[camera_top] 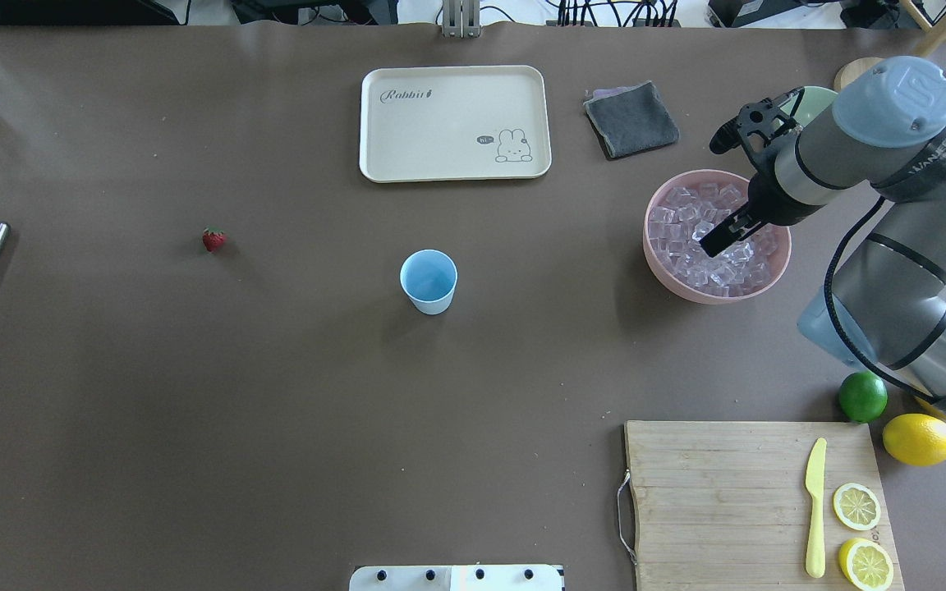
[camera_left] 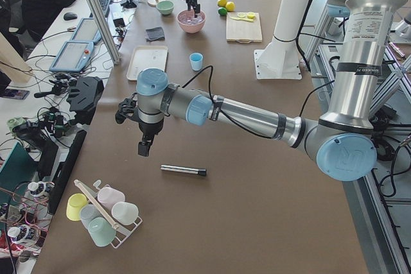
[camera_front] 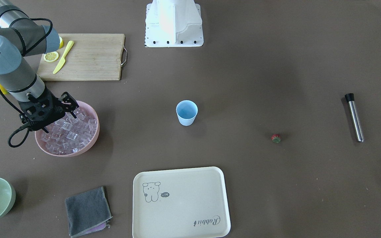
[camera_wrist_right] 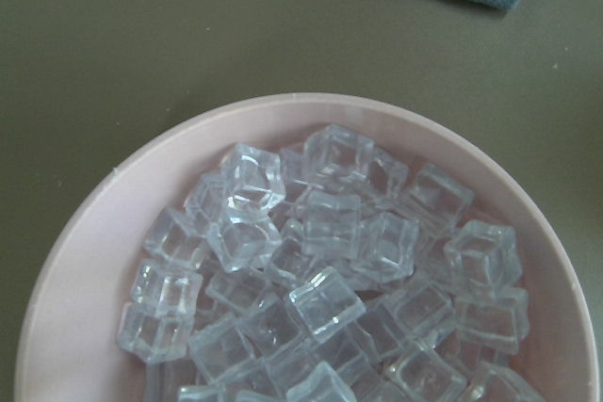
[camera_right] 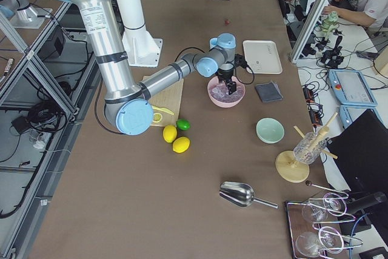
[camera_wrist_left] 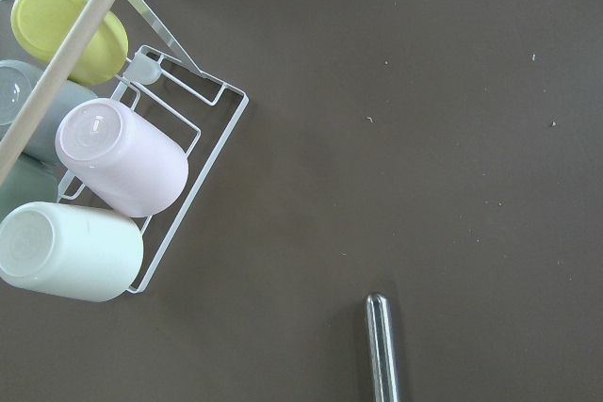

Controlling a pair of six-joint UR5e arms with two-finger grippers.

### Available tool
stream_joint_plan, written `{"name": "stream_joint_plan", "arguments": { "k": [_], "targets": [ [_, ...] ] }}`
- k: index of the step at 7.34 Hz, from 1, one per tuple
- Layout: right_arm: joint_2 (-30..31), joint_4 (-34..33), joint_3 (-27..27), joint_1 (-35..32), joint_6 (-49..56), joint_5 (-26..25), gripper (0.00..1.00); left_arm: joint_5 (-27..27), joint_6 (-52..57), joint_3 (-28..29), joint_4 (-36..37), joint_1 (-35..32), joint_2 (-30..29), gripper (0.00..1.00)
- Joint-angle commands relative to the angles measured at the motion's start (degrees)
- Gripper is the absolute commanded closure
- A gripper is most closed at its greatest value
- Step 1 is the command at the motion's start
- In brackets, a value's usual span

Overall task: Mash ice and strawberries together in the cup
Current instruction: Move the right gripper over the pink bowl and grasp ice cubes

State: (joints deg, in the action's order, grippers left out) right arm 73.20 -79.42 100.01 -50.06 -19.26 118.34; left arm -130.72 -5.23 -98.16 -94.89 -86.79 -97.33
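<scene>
Overhead exterior puts my right gripper [camera_top: 717,243] low over the small clear ice cubes [camera_top: 686,215] in the round pink bowl [camera_top: 648,238] at right, and with its jaws fully open, I'd pinch one top cube, lift straight up, and carry it left to the small light-blue plastic cup [camera_top: 429,281] mid-table, with the tiny red strawberry [camera_top: 213,240] further left.

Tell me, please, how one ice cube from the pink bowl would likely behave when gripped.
The ice looks glassy and smooth, so probably slippery. Cubes lie loosely heaped in the pink bowl, so neighbours may shift. They seem rigid, unlikely to deform.
</scene>
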Motion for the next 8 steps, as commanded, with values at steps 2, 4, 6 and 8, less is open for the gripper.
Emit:
{"name": "stream_joint_plan", "arguments": {
  "k": [2,4,6,8],
  "targets": [
    [0.36,0.14,-1.22,1.98,-0.16,-0.48,0.02,0.02,-2.39,-0.36,-0.12,0.05,-0.93,0.02],
    [0.45,0.14,-1.22,2.68,-0.08,-0.65,0.02,0.20,-3.12,-0.28,-0.12,0.05,-1.55,0.02],
    [1.24,0.14,-0.96,2.77,-0.08,-0.92,0.02,0.20,-3.12,-0.28,-0.12,0.13,-1.46,0.02],
    [1.68,0.05,-0.44,2.78,0.36,-1.10,0.08,0.20,-3.12,-0.36,-0.12,0.05,-1.20,0.02]
  ]
}}
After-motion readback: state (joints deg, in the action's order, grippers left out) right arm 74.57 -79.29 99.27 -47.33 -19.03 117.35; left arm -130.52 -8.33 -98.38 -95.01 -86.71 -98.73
